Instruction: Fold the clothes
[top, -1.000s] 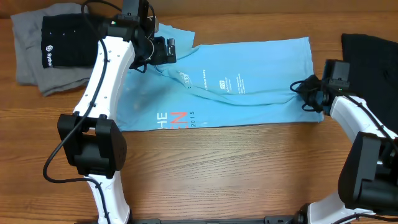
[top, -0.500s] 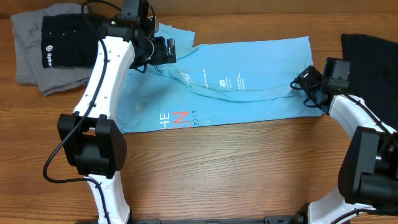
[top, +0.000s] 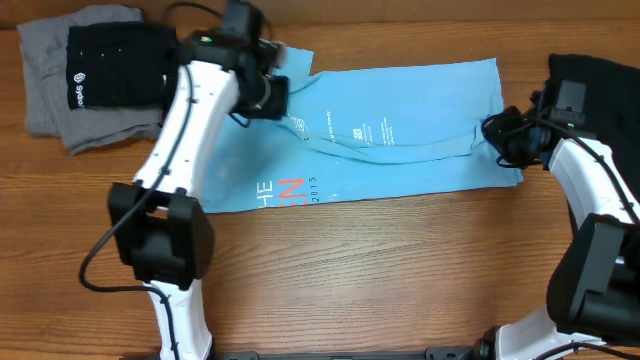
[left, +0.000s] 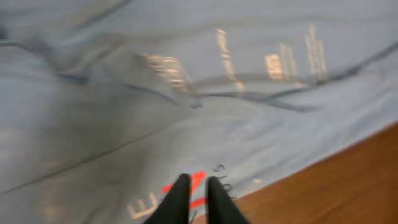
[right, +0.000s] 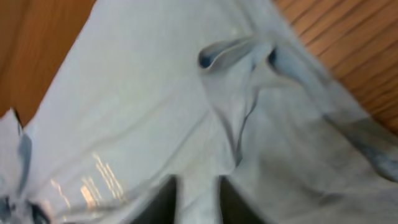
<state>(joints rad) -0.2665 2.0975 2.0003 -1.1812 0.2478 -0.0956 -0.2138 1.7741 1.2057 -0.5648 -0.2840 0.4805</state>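
The blue T-shirt lies spread on the table with its long axis running left to right; a raised crease crosses it lengthwise, and the pink-and-white lettering sits at its near-left edge

The right gripper is at the shirt's right end, just by the near corner; in the right wrist view its fingers are slightly apart above the blue cloth, which puckers into a ridge just beyond them; it is empty, hovering above the shirt

The left gripper hangs over the shirt's far-left part, near what looks like the sleeve; in the blurred left wrist view its fingers are drawn almost together with only a sliver between them, and no cloth shows in that sliver; I judge it clenched and empty

So each arm stands at one end of the shirt's long axis, the right one nearer the near-right corner, the left one nearer the far-left end; a fold across the length would probably mean carrying the right end toward the left

A grey garment with a black one on top lies just beyond the shirt's left end; another black garment lies just beyond its right end
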